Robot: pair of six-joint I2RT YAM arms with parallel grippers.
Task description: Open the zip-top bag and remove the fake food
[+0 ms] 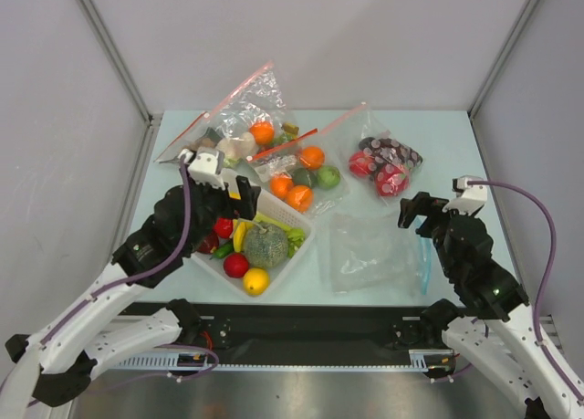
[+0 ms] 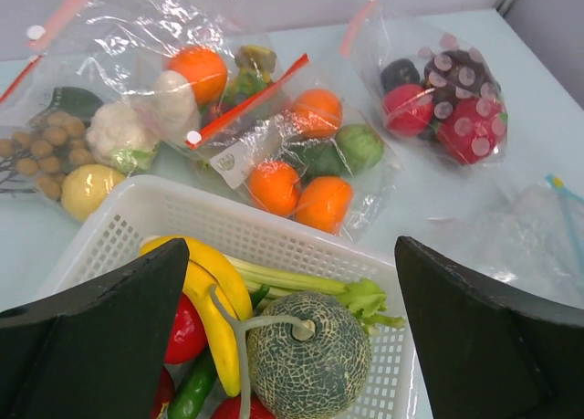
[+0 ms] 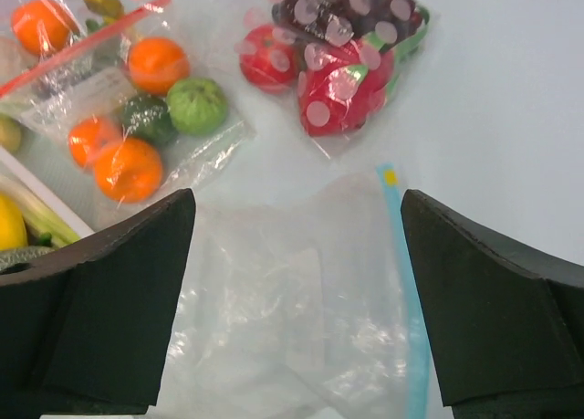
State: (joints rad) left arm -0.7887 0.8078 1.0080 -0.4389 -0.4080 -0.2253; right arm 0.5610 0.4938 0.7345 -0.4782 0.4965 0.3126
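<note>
The clear zip-top bag (image 1: pixel 372 252) with a light blue zip strip lies flat and looks empty on the table, right of the basket; it also shows in the right wrist view (image 3: pixel 301 319). The fake food, a netted melon (image 1: pixel 265 245), banana (image 1: pixel 240 235), red fruits and a yellow piece, lies in the white basket (image 1: pixel 297 251). In the left wrist view the melon (image 2: pixel 308 364) and banana (image 2: pixel 212 296) sit between the fingers. My left gripper (image 1: pixel 223 189) is open above the basket's far left. My right gripper (image 1: pixel 412 211) is open above the bag's right side.
Two clear bags with red strips (image 1: pixel 239 118) (image 1: pixel 306 174) holding oranges, limes and vegetables lie behind the basket. A third bag with dark and red fruit (image 1: pixel 386 163) lies at the back right. Grey walls close the table's sides and back.
</note>
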